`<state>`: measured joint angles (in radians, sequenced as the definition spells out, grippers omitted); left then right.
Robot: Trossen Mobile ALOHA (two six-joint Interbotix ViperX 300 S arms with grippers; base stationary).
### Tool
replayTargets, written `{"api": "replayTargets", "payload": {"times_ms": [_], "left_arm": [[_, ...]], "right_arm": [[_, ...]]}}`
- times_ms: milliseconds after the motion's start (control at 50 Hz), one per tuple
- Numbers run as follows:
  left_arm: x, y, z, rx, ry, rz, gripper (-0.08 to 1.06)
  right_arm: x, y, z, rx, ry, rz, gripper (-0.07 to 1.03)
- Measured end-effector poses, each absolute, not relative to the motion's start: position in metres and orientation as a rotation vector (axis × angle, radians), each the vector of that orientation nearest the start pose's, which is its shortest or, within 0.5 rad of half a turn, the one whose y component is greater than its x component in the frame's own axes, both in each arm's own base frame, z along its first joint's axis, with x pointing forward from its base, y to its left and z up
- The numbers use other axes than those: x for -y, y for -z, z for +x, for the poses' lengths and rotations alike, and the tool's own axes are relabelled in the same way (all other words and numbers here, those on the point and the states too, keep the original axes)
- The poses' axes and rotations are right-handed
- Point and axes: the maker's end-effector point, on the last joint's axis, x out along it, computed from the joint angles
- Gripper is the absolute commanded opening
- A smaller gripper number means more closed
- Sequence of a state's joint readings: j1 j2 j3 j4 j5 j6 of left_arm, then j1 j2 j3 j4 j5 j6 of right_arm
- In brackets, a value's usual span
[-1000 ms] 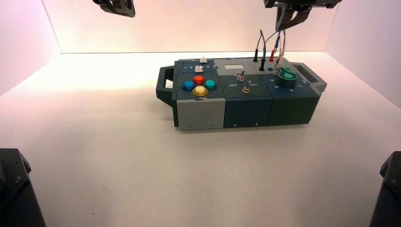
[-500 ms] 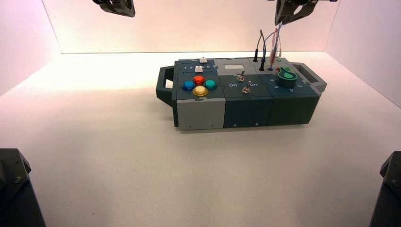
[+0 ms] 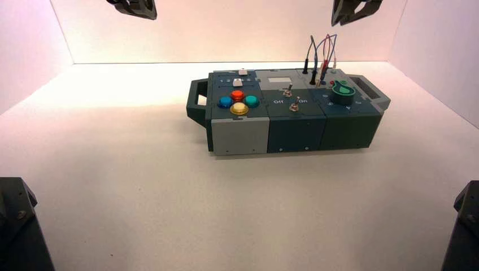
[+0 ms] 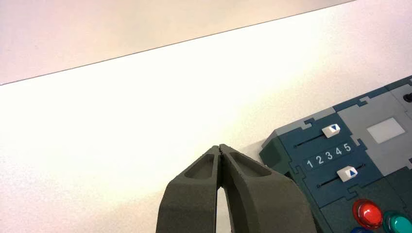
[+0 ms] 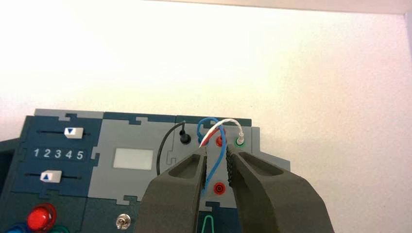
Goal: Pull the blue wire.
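The blue wire [image 5: 221, 156] loops up from the back right part of the box [image 3: 294, 130] and comes down past a red socket [image 5: 219, 188]. Its lower end slips out of sight behind one finger. From the high view it arcs thinly [image 3: 331, 40] above the wire sockets. My right gripper [image 5: 216, 152] hangs high over those sockets, open, with the wire showing in the gap far beneath it and nothing held. It reaches the top edge of the high view [image 3: 350, 10]. My left gripper [image 4: 221, 147] is shut and empty, raised behind the box's left end [image 3: 135, 7].
Black-plugged wires [image 3: 312, 72], a red-and-white wire [image 5: 228, 122] and a green knob [image 3: 342, 90] crowd the box's right part. Two toggle switches [image 3: 294, 105] stand mid-box. Coloured buttons [image 3: 238, 102] and two sliders [image 4: 333, 130] beside the digits 1 2 3 4 5 fill the left.
My right gripper was shut on the blue wire, holding it lifted; it has opened and risen, and the wire has dropped back over the box. The left arm barely moved.
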<state>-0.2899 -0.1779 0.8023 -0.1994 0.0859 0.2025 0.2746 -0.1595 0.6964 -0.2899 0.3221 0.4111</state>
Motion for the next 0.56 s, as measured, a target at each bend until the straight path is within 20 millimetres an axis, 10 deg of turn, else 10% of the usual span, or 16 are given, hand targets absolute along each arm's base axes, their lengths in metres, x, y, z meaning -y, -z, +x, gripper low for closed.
{"api": "replayTargets", "payload": {"times_ms": [560], "left_arm": [[0.1124,-0.1449,0.3671,-0.687,0.310,0.142,-0.03]], "right_arm": [[-0.0876,-0.1569,0.3673,-0.817,-0.120,-0.021,0.24]]}}
